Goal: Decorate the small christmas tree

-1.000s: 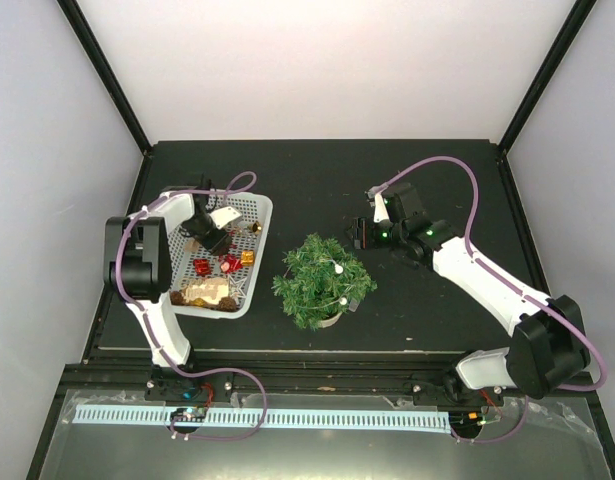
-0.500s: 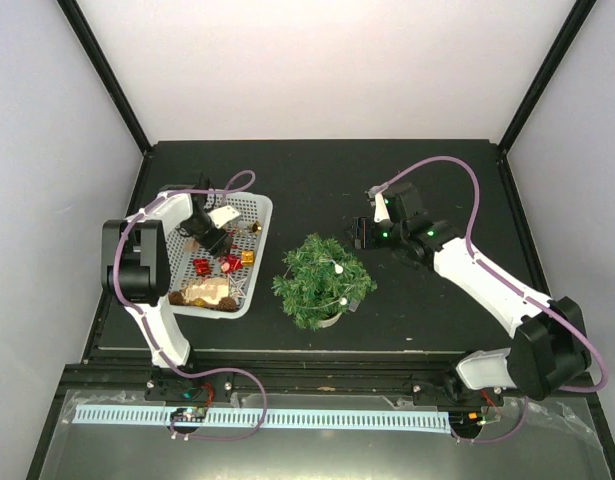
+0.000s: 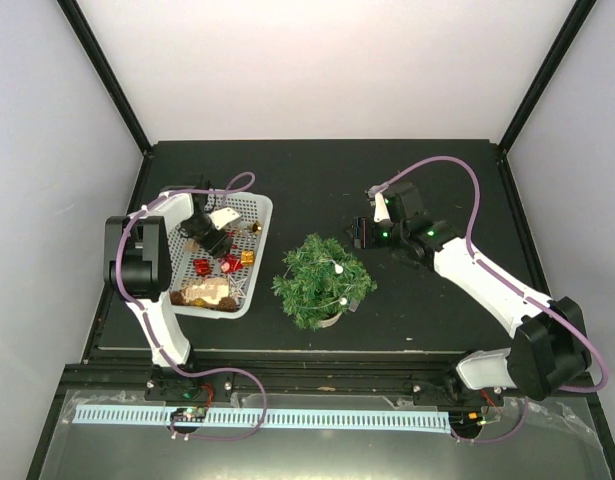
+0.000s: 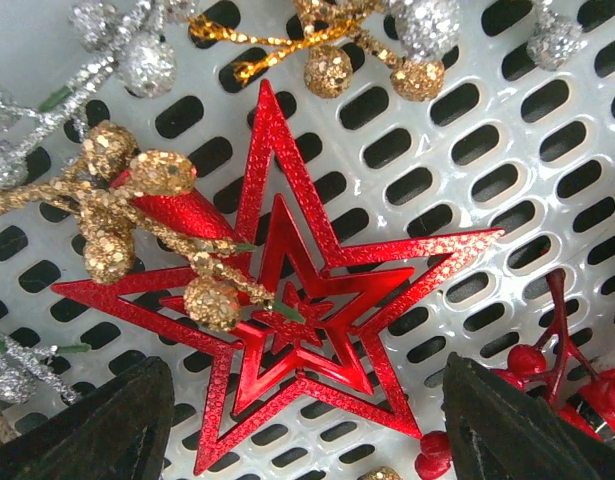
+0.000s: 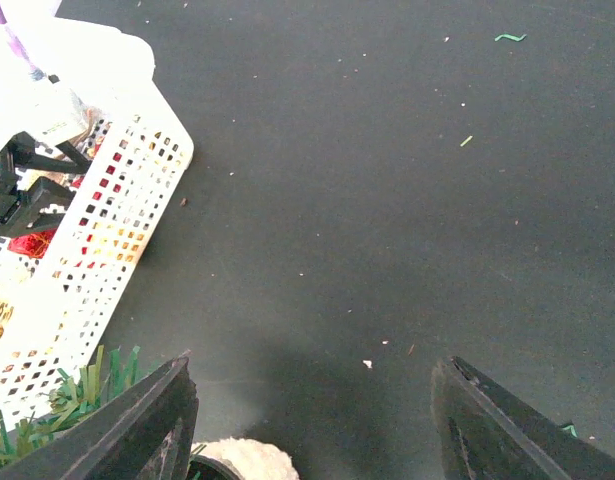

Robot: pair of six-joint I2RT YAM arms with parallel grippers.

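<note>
The small christmas tree (image 3: 322, 280) stands mid-table in its cream pot (image 3: 330, 320), with a few small white balls on its needles. My left gripper (image 3: 209, 238) hangs low inside the white perforated basket (image 3: 257, 275). In the left wrist view it is open (image 4: 307, 440), its dark fingertips (image 4: 87, 430) on either side of the lower points of a red glitter star (image 4: 287, 310) that lies flat on the basket floor. My right gripper (image 3: 362, 232) hovers open behind the tree, holding nothing (image 5: 317, 430); green needles (image 5: 67, 400) and the pot rim (image 5: 247, 462) show at its bottom left.
A gold glitter berry sprig (image 4: 117, 210) lies across the star's left arm. Silver sprigs (image 4: 137, 50), more gold beads (image 4: 327, 65) and red berries (image 4: 547, 360) surround it. The basket's wall (image 5: 117, 220) shows in the right wrist view. Bits of green litter (image 5: 509, 38) dot the black table.
My left gripper's jaws have spread wider over the star and the arm shifted slightly in the basket. The right arm and the tree have not moved.
</note>
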